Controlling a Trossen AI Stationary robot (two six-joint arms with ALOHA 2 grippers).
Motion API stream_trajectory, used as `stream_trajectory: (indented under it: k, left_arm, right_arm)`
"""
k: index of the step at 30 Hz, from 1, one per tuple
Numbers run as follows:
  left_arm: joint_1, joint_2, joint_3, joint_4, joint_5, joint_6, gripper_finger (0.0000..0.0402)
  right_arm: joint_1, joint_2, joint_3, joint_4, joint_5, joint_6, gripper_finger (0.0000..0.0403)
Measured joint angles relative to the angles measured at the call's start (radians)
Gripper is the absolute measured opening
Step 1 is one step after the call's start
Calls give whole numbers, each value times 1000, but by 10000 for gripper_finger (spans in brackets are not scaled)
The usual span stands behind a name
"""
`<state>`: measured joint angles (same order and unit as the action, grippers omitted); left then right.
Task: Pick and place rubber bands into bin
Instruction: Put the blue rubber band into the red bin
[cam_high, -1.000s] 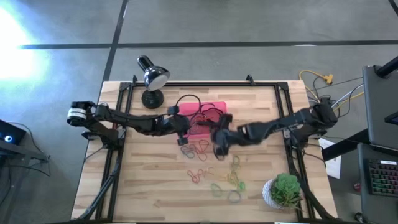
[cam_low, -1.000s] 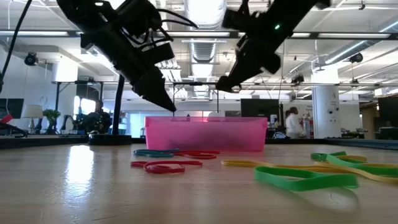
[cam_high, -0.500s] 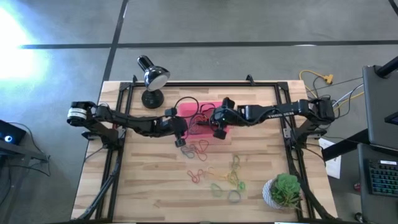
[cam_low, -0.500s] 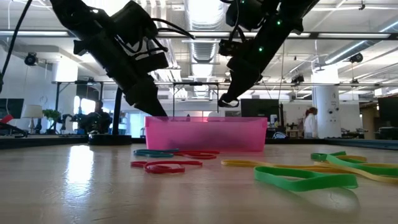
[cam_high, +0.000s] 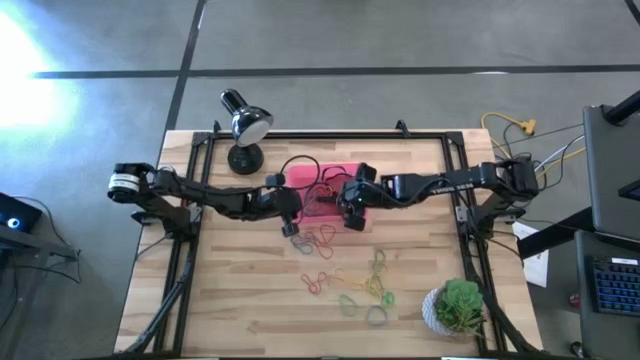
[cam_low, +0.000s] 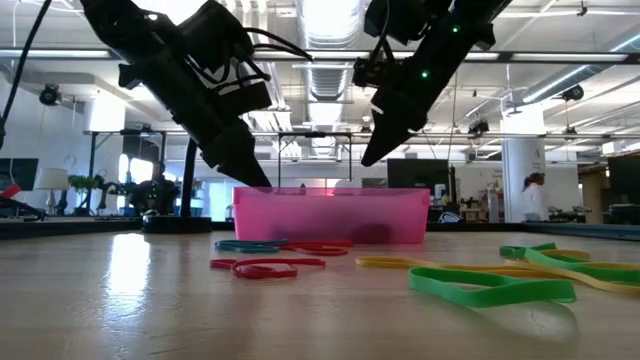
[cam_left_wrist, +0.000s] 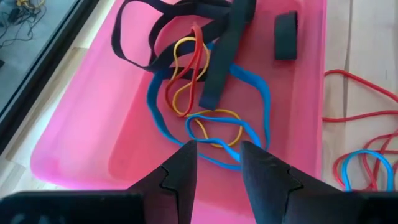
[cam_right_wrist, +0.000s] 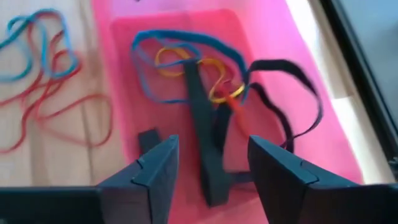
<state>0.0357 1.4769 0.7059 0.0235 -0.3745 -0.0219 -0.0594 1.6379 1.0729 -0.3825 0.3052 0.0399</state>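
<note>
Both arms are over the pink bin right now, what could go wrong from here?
1. The left gripper and right gripper both hang over the small pink bin; they might collide on their next moves.
2. A long black band sprawls toward the bin's wall; a passing finger could snag it and drag it out.
3. The red and blue bands on the table overlap, so one pick may lift several.

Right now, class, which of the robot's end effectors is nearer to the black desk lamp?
Left. The left end effector hovers at the pink bin's edge on the desk lamp's side; the right end effector hovers over the bin's opposite end, farther away.
</note>
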Motion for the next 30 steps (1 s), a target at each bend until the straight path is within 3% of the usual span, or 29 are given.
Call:
stream_trajectory:
  k: [4,10,15,17,21,26,30]
  left_arm:
    - [-12,0,1,0,63,-2,107]
    - [-23,0,4,-7,378,1,107]
    - [-41,0,3,-8,425,3,107]
    - [-42,0,2,-8,401,13,107]
    - [-41,-2,8,-7,235,34,107]
    - [-35,-3,8,-6,13,97,107]
    - [-35,-5,23,-4,-46,137,107]
  right_arm:
    - [59,-2,0,-84,0,7,186]
    - [200,-3,-15,-149,-29,64,181]
    - [322,-4,-29,-144,39,80,173]
    - [357,-4,-30,-143,146,72,169]
    - [375,-7,-31,-139,352,30,160]
    - [367,-30,-31,-138,345,29,153]
    - [367,-55,-32,-138,345,51,154]
